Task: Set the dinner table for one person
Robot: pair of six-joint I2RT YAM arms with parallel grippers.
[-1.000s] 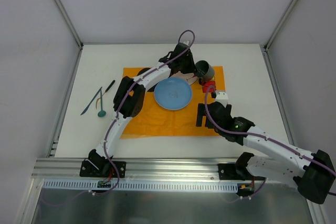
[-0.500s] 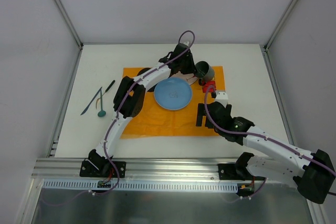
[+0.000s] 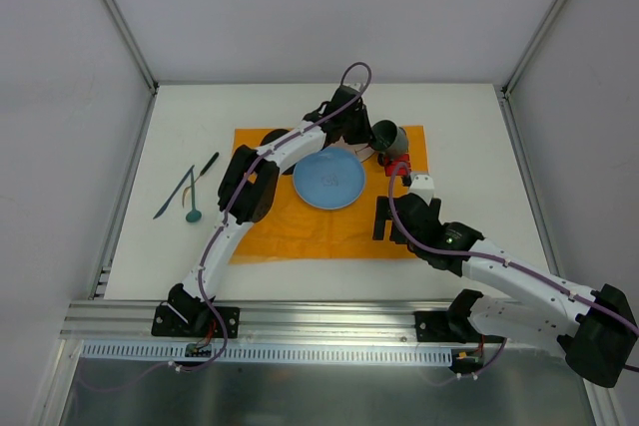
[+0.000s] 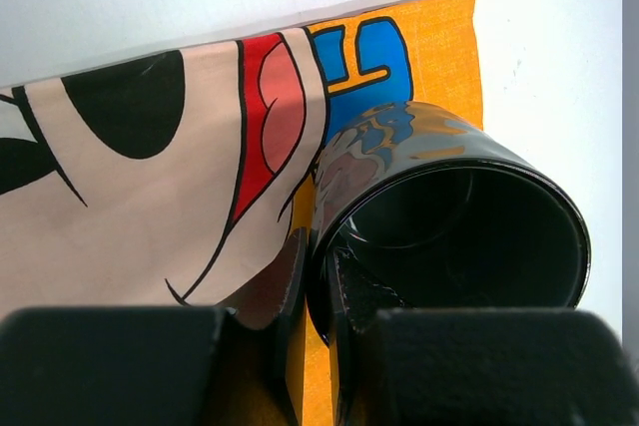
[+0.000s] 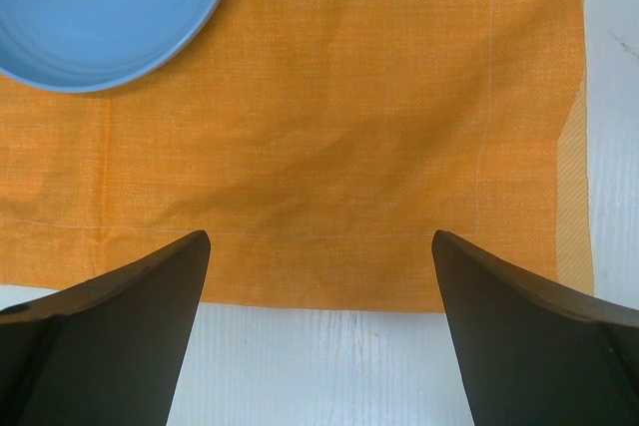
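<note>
Since a second ago we see little change. The left arm's wrist has turned slightly near the far right corner of the orange placemat (image 3: 300, 231), and the dark mug (image 4: 469, 216) has shifted with it. The right arm, the blue plate (image 3: 329, 179) and the cutlery (image 3: 190, 192) near the table's left edge lie as before.

The left gripper (image 4: 318, 286) is clamped on the mug's rim, with one finger inside and one outside, and the mug is tilted. The right gripper (image 5: 319, 236) is spread wide over the placemat's near edge and holds nothing.

The dinner table (image 3: 469, 127) is a flat white rectangle in front of the arm bases. An aluminium rail runs along its near edge, and grey walls stand on its other sides. The placemat lies at its middle.
</note>
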